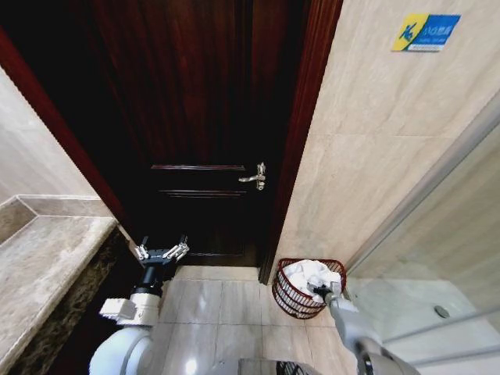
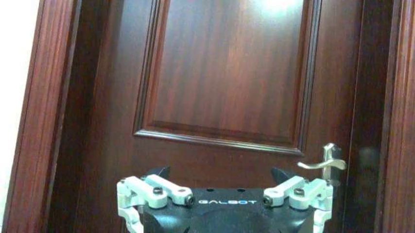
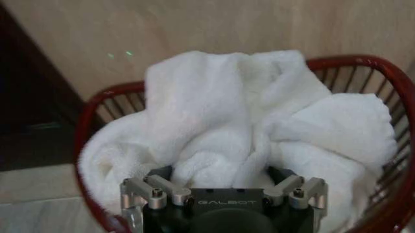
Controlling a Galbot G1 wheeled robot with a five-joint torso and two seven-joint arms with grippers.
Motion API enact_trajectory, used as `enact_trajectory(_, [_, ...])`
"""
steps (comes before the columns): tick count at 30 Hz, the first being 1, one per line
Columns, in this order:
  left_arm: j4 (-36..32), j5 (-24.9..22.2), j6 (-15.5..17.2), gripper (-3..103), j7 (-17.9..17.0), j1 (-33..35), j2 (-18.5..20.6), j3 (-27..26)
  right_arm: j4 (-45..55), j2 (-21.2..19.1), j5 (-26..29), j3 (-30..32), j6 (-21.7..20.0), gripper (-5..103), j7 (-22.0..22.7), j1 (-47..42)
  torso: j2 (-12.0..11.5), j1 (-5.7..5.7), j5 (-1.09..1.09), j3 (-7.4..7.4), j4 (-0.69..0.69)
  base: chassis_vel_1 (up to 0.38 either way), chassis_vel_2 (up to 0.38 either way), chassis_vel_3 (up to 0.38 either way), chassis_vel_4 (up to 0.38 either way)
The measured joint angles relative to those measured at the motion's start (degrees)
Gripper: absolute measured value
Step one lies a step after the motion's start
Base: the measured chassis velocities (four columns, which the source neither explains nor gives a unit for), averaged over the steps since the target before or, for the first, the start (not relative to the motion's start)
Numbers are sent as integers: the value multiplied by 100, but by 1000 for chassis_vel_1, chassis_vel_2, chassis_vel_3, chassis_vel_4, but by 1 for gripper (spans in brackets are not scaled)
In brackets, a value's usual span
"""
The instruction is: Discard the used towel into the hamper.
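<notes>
The hamper (image 1: 284,297), a small round reddish-brown wire basket, stands on the floor against the tiled wall, right of the door. A crumpled white towel (image 1: 307,273) lies heaped inside it, rising above the rim. My right gripper (image 1: 319,291) reaches into the hamper from the near side. In the right wrist view the hamper's rim (image 3: 363,60) curves around the towel (image 3: 240,111), and the right gripper (image 3: 222,175) is open, its spread fingers pressed into a fold of cloth. My left gripper (image 1: 163,245) hangs open and empty in front of the door, also in the left wrist view (image 2: 220,174).
A dark wooden door (image 1: 195,117) with a metal handle (image 1: 256,176) fills the back; the handle (image 2: 326,164) is farther back and to the right of the left gripper. A marble counter (image 1: 39,266) runs along the left. A glass shower partition (image 1: 437,258) stands on the right. Pale floor tiles (image 1: 219,312) lie between.
</notes>
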Motion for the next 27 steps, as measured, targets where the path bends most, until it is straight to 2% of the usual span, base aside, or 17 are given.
enact_trajectory(1, [0,0,0,100,0,0,0,0,360,33,-36,45,246,99,-119,-278,4,2,2,2,3,0,0,0,0])
enact_trajectory(4, [0,0,0,100,0,0,0,-1,801,23,-23,50,376,100,-171,-604,7,4,1,4,2,0,0,0,0])
enact_trajectory(5, [0,0,0,100,0,0,1,0,1237,-8,32,60,549,100,-196,-914,11,5,0,5,-2,0,0,0,0])
enact_trajectory(7, [0,0,0,100,0,0,0,0,1659,-40,249,66,943,100,-211,-1247,15,5,-3,7,-2,0,0,0,0])
enact_trajectory(8, [0,0,0,100,0,0,0,0,1659,-40,249,66,943,100,-211,-1247,15,5,-3,7,-2,0,0,0,0])
enact_trajectory(9, [0,0,0,100,0,0,0,0,1963,-45,510,57,1287,100,-240,-1495,18,7,-1,8,0,0,0,0,0])
enact_trajectory(11, [0,0,0,100,0,0,0,0,2255,-43,764,51,1579,100,-268,-1753,20,9,0,10,2,0,0,0,0])
enact_trajectory(12, [0,0,0,100,0,0,0,0,2479,-28,986,48,1872,100,-266,-1977,22,10,-1,11,0,0,0,0,0])
enact_trajectory(13, [0,0,0,100,0,0,0,0,2479,-28,986,48,1872,100,-266,-1977,22,10,-1,11,0,0,0,0,0])
enact_trajectory(14, [0,0,0,100,0,0,0,0,2625,-11,1208,41,2180,100,-245,-2139,23,11,-1,12,0,0,0,0,0])
enact_trajectory(17, [0,0,0,100,0,0,0,0,3012,8,1829,59,2607,100,-440,-2527,27,12,0,13,2,0,0,0,0])
enact_trajectory(18, [0,0,0,100,0,0,0,0,3012,8,1829,59,2607,100,-440,-2527,27,12,0,13,2,0,0,0,0])
enact_trajectory(21, [0,0,0,100,0,0,0,0,3588,-12,2408,94,2646,100,-544,-3019,29,13,-1,15,-2,0,0,0,0])
enact_trajectory(27, [0,0,0,100,0,0,0,0,3919,-10,2608,184,2570,100,-679,-3303,33,14,-1,17,0,0,0,0,0])
